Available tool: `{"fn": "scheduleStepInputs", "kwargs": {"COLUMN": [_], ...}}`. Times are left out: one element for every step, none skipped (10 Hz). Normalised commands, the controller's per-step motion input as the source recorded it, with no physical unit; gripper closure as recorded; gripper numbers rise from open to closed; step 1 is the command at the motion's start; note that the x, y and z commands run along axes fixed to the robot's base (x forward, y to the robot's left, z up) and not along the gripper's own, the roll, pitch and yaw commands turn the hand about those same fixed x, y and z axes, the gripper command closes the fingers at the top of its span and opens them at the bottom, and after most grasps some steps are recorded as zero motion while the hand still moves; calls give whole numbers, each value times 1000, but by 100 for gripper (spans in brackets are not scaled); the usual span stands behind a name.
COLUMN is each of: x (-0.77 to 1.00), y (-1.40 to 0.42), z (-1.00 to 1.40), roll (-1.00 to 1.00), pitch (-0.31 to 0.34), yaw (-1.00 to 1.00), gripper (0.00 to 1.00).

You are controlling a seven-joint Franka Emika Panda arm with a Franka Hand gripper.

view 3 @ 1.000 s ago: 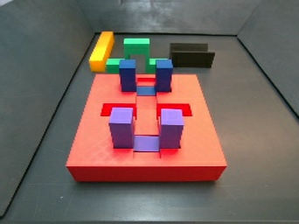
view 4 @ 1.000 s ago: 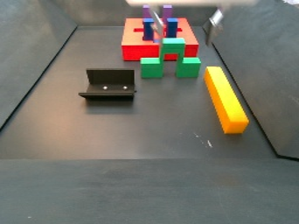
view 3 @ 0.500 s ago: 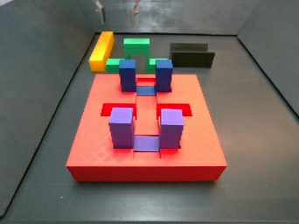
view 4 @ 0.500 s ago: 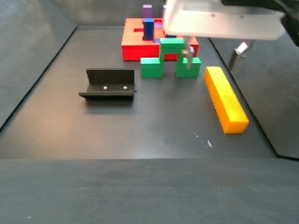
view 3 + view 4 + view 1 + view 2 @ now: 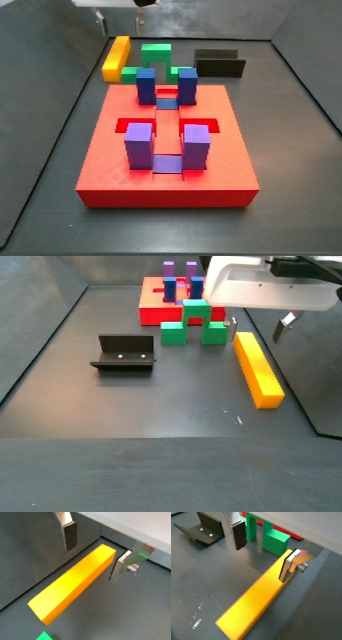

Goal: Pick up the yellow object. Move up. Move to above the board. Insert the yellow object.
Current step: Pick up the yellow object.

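Observation:
The yellow object is a long yellow-orange bar (image 5: 257, 368) lying flat on the dark floor by the wall; it also shows in a side view (image 5: 116, 56). My gripper (image 5: 258, 324) hangs open over the bar's middle. In both wrist views the bar (image 5: 73, 582) (image 5: 261, 597) runs between my fingers; one finger (image 5: 70, 536) stands apart from it and the other finger (image 5: 120, 564) is close beside it. My gripper (image 5: 95, 551) (image 5: 264, 549) holds nothing. The red board (image 5: 120, 165) with purple and blue posts lies apart, its channel empty.
A green block (image 5: 194, 322) (image 5: 272, 541) stands between the bar's end and the board (image 5: 154, 298). The dark fixture (image 5: 123, 353) (image 5: 201, 532) stands on the floor away from the bar. A wall (image 5: 314, 366) runs close along the bar's far side.
My gripper has come into view from above and moved down over the middle of the yellow bar. The bar, board, green block and fixture have not moved.

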Motion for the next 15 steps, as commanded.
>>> {"fn": "scheduleStepInputs", "kwargs": {"x": [-174,-151,-86,0,-83,-131,-97,-154,-180,-177,-86,0,114,220,63], "y": [0,0,0,3,71,80,34,29,23,26,29,49,54,0,0], "z": [-240,-234,-229,-254,-303,-294,-229,-194,-140,-177,-231,-277,-257,-211,-220], "roll": [0,0,0,0,0,0,0,0,-6,0,0,0,0,0,0], "pitch": [-70,-66,-47,-27,-53,-67,-59,-66,-67,-69,-76,-70,-53,-36,-44], "yaw": [0,0,0,0,0,0,0,0,0,0,0,0,26,49,34], "gripper": [0,0,0,0,0,0,0,0,0,0,0,0,0,0,0]}}
